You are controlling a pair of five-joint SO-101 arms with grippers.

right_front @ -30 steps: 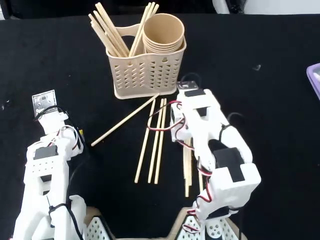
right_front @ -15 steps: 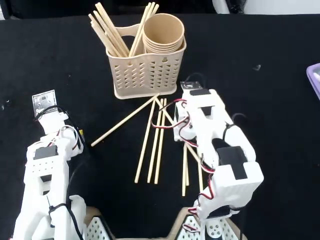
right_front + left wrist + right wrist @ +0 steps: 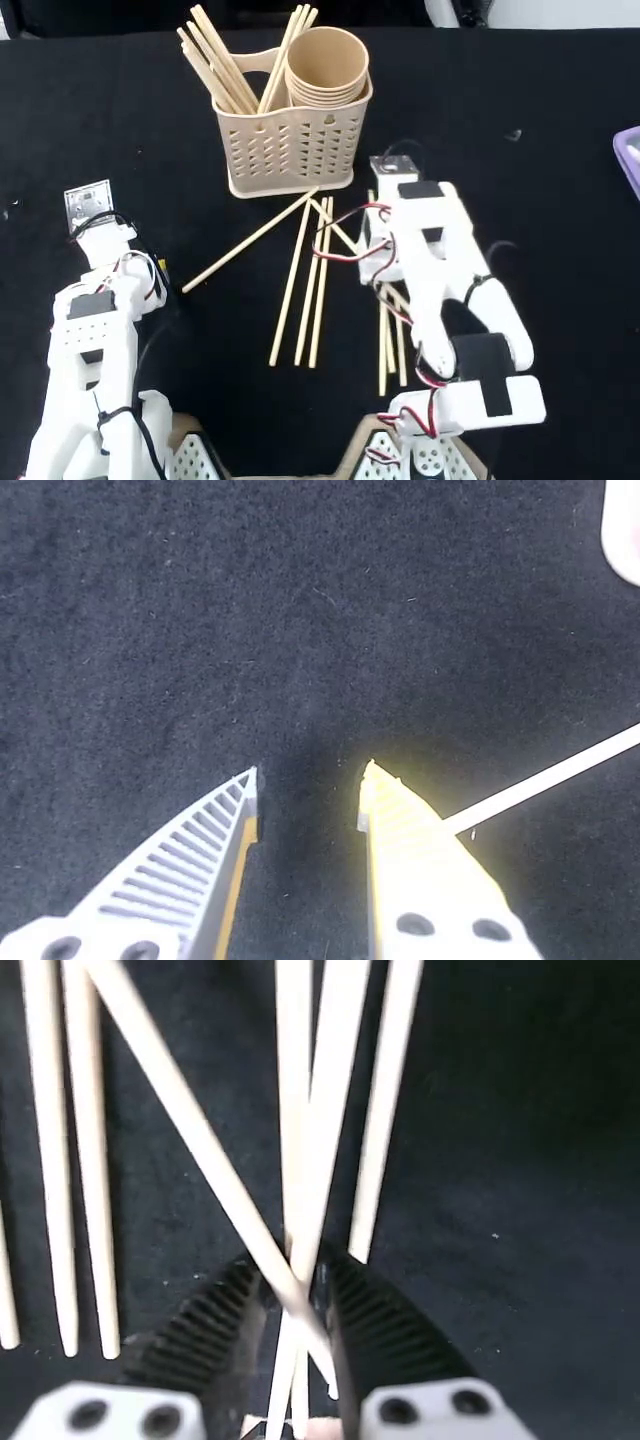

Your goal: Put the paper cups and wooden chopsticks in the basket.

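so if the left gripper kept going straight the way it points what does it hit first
Most likely the bare black table: the open left gripper points down at it. One chopstick reaches its yellow finger, beside that line; depth is unclear.

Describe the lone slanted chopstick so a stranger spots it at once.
Find the beige perforated basket at the far middle of the black table. From near the foot of its front wall one chopstick slants out toward the near left. Its neighbours lie bunched to its right, nearly parallel; it alone leans far left.
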